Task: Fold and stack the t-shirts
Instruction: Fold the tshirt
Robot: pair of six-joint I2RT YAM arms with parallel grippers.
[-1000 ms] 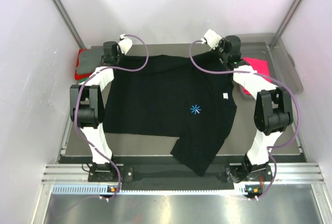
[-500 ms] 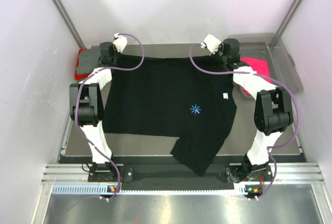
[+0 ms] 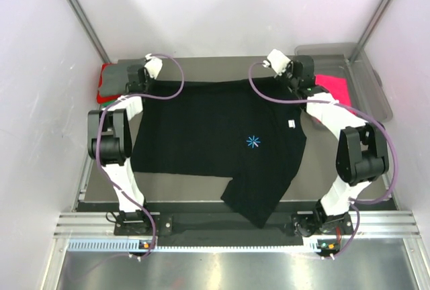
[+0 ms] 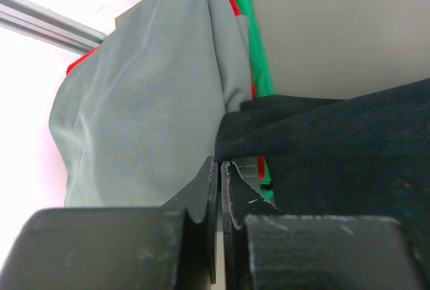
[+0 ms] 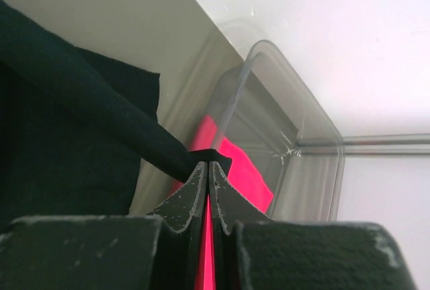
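Note:
The black t-shirt (image 3: 215, 129) with a light-blue asterisk print (image 3: 253, 142) and a white neck label (image 3: 292, 125) lies spread over the table, one part hanging toward the near edge. My left gripper (image 3: 136, 80) is shut on its far left corner (image 4: 232, 139). My right gripper (image 3: 300, 75) is shut on its far right corner (image 5: 201, 158). Both hold the far edge taut. A folded stack with a grey t-shirt (image 4: 141, 102) on top and red (image 4: 232, 1) and green (image 4: 255, 55) ones under it lies at the far left (image 3: 111, 83). A hot-pink t-shirt (image 3: 334, 87) lies in the bin.
A clear plastic bin (image 3: 366, 78) stands at the far right; its rim shows in the right wrist view (image 5: 295, 95). White walls and metal posts close in the back and sides. The arm bases stand on a rail at the near edge.
Both grippers have moved slightly nearer, pulling the shirt's far edge straighter and flatter. The left gripper has shifted closer to the folded stack.

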